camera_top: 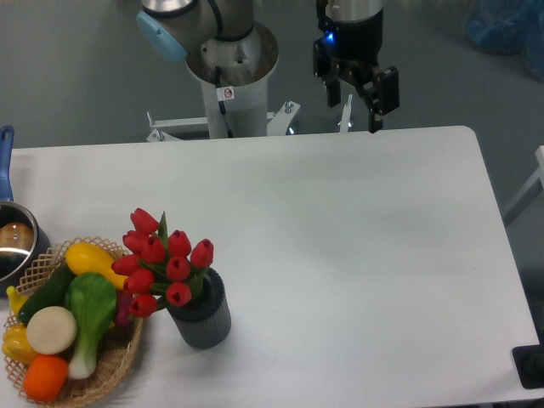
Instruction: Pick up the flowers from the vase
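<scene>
The flowers [163, 265], a bunch of red closed tulips with a few green leaves showing between the heads, stand in the vase [202, 314], their heads leaning to the left over its rim. The vase is a dark grey ribbed cup standing upright on the white table [357, 255], in the front left part of the tabletop. Just beside it on the left sits a woven wicker basket [110, 365] filled with toy vegetables and fruit [72, 314]: a yellow piece, a dark green one, a pale green one with a white stalk, a round cream piece and an orange one at the front; the lowest tulip heads hang close over the basket's right edge. Behind the basket, at the left border of the view, part of a steel pot [15, 242] shows, its blue handle [5, 161] pointing toward the back. The gripper [360, 109] hangs at the far edge of the table, well apart from the bouquet, its two fingers spread with a gap between them and holding nothing. The arm's base column [231, 85] stands behind the table's rear edge.
</scene>
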`<control>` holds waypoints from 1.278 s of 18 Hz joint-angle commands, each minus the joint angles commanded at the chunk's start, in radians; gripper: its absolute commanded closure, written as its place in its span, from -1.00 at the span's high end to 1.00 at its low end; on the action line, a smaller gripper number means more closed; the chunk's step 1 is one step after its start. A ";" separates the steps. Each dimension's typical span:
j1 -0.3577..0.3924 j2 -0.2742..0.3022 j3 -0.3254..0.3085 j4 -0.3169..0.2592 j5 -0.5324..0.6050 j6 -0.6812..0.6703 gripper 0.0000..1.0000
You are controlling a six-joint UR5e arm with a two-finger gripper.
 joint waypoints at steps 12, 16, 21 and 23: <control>0.005 0.012 -0.069 0.077 -0.049 -0.056 1.00; 0.002 0.015 -0.104 0.152 -0.178 -0.314 1.00; -0.005 -0.008 -0.106 0.196 -0.261 -0.425 1.00; -0.006 -0.017 -0.104 0.235 -0.328 -0.471 1.00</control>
